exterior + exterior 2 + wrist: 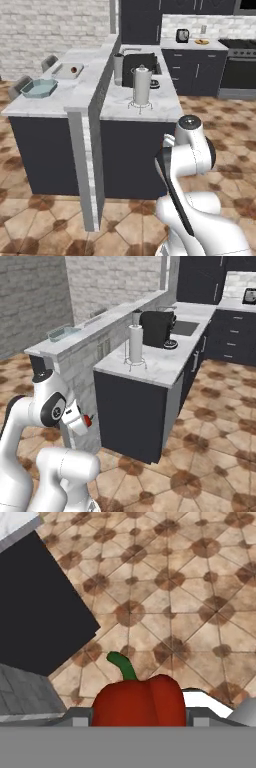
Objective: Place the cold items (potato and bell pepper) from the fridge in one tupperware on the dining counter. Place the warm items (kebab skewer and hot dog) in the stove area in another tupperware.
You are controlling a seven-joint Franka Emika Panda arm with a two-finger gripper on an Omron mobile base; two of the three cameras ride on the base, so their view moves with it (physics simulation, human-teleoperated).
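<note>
Gripping the bell pepper (pixel 138 701), the gripper (pixel 138 722) has its jaws clamped on either side of it, low by the robot's body over the tiled floor (pixel 190 597); green stem pointing up in hand view. Farther off, on the dining counter (pixel 30 105), the teal tupperware (pixel 39 88) sits near-left, w/ the whitish tray (pixel 64 71) behind it holding the potato (pixel 73 69).

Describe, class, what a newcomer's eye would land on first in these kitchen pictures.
First, the red bell pepper with its green stem, gripped in the gripper above the tiled floor. Then the dining counter, carrying the teal octagonal tupperware and, farther along, the pale rectangular tray with a small brown potato in it.
</note>
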